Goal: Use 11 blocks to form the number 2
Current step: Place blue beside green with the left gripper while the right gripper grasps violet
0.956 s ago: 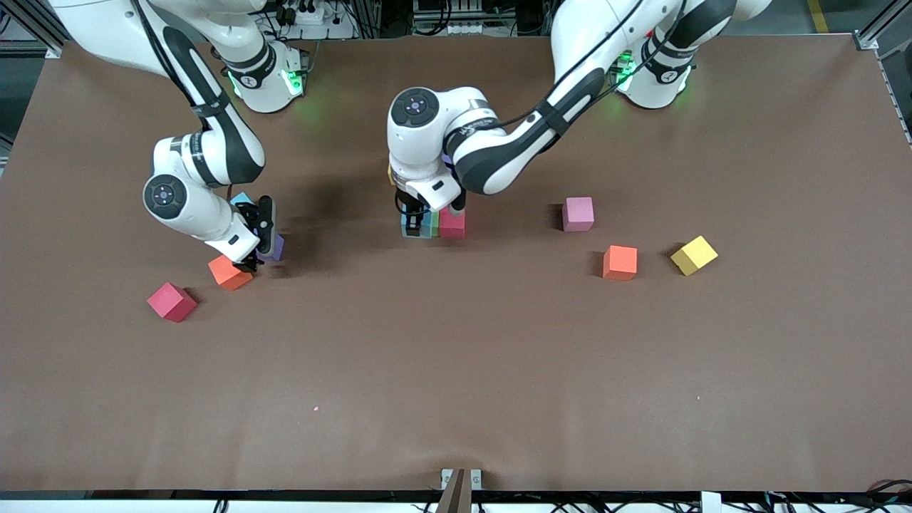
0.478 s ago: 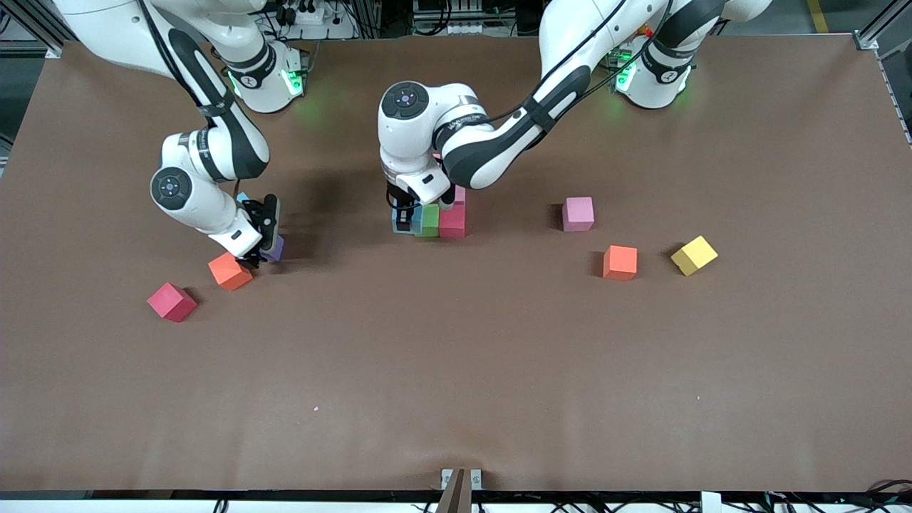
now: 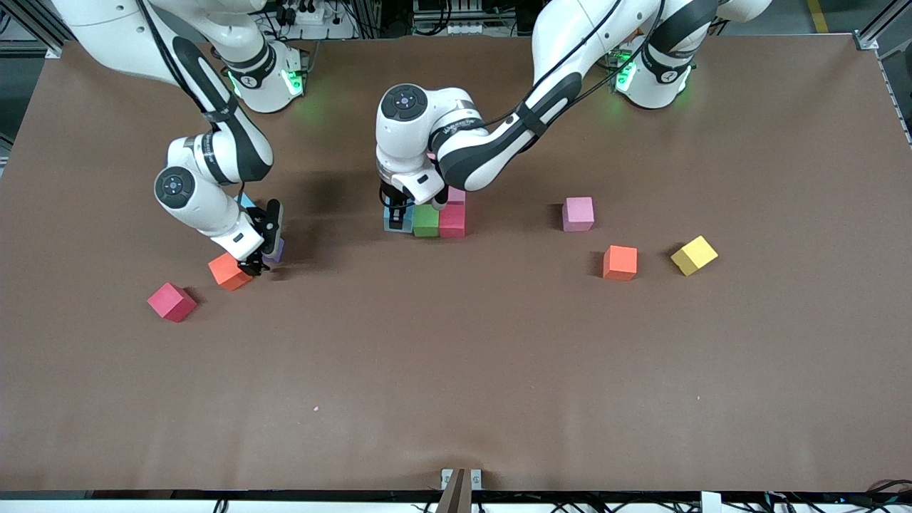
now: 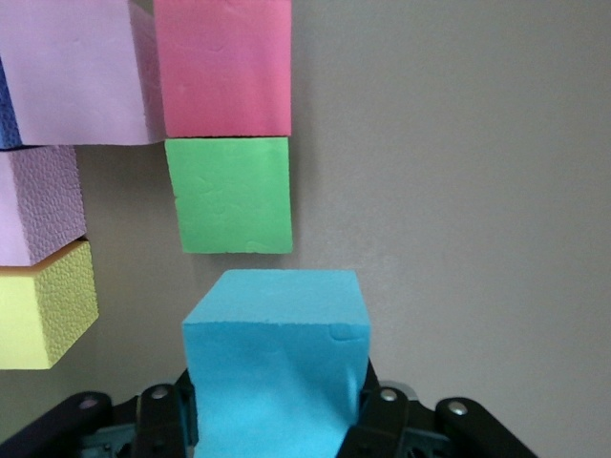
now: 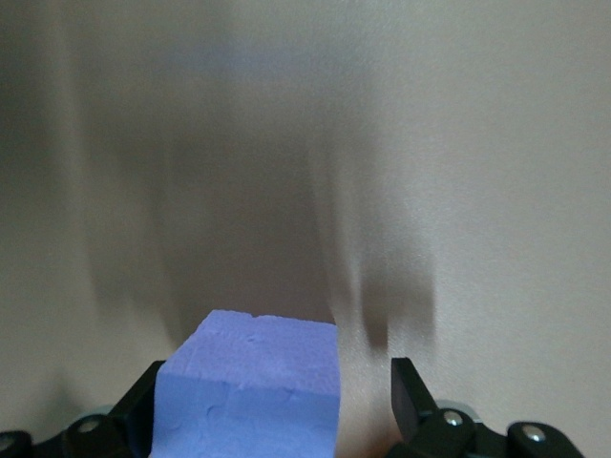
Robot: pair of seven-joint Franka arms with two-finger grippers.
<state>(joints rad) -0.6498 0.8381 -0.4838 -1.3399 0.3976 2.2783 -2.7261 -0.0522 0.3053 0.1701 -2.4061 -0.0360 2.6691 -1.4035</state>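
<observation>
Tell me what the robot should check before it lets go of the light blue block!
1. Left tool squeezes light blue block on both sides: ok.
2. Block sits in a row with green block: ok.
3. Block snug against green block: not ok, a gap shows.
4. Block resting on the table: not ok, it is held above the table.
5. Right tool gripping purple block: not ok, one finger is apart.

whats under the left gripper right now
The left gripper holds a light blue block beside the green block. That block does not touch the table.
</observation>
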